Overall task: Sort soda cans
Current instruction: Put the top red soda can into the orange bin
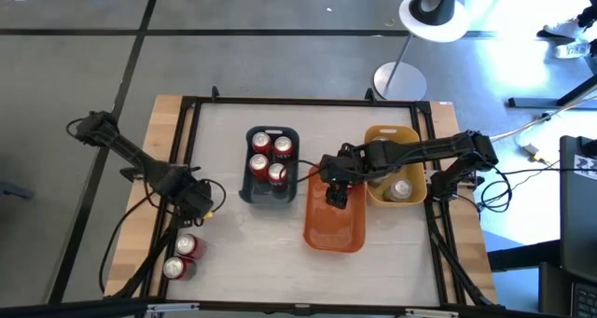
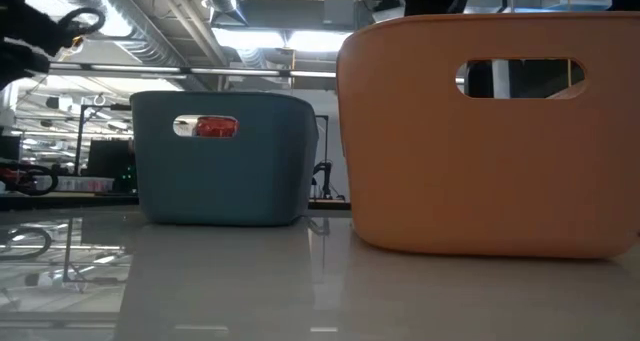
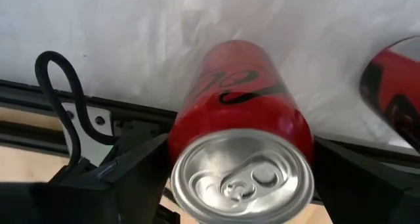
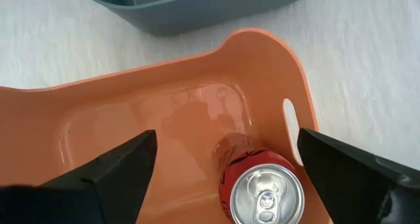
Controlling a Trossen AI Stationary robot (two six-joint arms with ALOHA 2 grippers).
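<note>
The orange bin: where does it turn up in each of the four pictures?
High view: orange bin lies right of centre, between the blue bin and the yellow bin.
Low view: orange bin fills the right half, close up.
Left wrist view: not in it.
Right wrist view: orange bin seen from above, a can inside.
Shared landmark: the blue bin, beside it in all three views.

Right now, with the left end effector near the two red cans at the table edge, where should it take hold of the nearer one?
Grip the nearer red can by its round side wall, just below the rim, coming down from above: it stands upright, its top facing the open left end effector. Keep the fingers clear of the second can beside it.
</note>
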